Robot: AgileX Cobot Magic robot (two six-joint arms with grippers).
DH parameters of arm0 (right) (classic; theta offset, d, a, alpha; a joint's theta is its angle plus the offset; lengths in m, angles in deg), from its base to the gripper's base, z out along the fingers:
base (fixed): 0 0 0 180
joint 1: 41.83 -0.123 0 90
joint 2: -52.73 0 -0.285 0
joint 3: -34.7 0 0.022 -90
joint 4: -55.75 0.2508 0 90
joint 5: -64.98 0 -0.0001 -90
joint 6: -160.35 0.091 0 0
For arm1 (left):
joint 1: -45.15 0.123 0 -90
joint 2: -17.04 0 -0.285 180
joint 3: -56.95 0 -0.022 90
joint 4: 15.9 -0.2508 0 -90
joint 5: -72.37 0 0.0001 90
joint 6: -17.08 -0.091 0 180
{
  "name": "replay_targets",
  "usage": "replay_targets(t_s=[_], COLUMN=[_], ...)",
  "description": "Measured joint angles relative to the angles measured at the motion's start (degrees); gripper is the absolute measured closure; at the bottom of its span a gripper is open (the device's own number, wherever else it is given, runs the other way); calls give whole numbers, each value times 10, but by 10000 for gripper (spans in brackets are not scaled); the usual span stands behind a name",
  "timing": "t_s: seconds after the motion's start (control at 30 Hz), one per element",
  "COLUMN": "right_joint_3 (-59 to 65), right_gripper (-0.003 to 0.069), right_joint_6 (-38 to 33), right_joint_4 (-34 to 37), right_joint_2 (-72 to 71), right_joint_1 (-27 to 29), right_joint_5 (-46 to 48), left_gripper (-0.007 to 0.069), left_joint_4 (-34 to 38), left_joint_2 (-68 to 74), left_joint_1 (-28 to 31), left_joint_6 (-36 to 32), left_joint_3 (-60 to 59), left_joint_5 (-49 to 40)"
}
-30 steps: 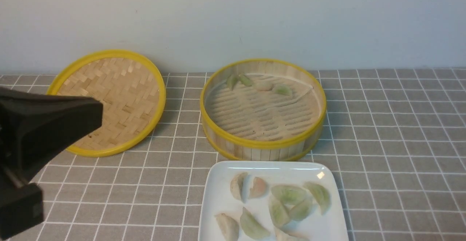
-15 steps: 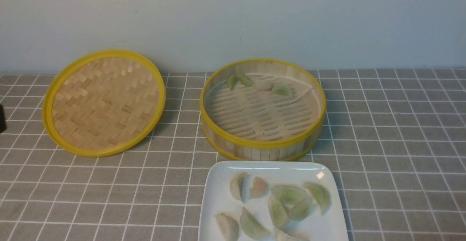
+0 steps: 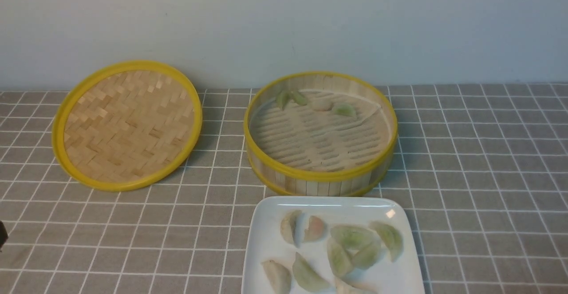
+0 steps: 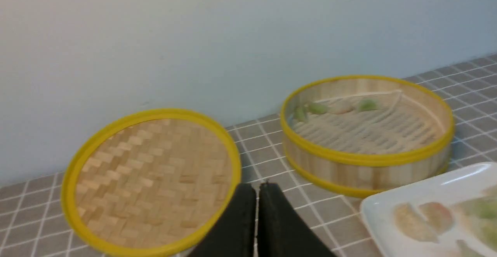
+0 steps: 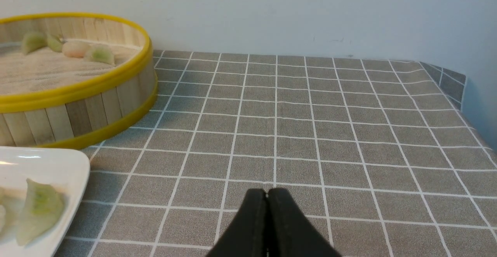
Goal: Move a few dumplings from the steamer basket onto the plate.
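The checked grey desk (image 3: 488, 160) carries the steamer basket (image 3: 320, 176) at the back, its woven lid (image 3: 126, 125) to its left, and the white plate (image 3: 266, 240) just in front. A pale dumpling (image 3: 290, 226) and a pinkish one (image 3: 315, 228) lie close together on the plate among green ones (image 3: 353, 236), while a few more sit against the basket's far wall. Both the left gripper (image 4: 257, 195) and the right gripper (image 5: 267, 198) have their jaws pressed together, holding nothing.

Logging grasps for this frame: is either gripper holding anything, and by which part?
Nothing is held. The left gripper and right gripper both have their fingers pressed together with nothing between them.
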Motion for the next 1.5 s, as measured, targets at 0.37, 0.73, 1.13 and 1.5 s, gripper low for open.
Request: replay_targets(t_s=[0.37,0.73,1.13,1.5], right_joint_3=[0,0,0,0], right_gripper=[672,672,672,672], right_joint_6=[0,0,0,0], right_joint_4=[0,0,0,0], right_joint_2=[0,0,0,0], right_joint_1=[0,0,0,0], right_joint_5=[0,0,0,0], left_gripper=[629,629,629,629], left_joint_4=[56,57,57,57], left_joint_2=[-54,-54,-54,-54], left_joint_1=[131,132,132,132], left_joint_6=[-15,-17,-17,-17], left_joint_3=[-182,-182,-182,-182], left_joint_5=[72,19,18,18])
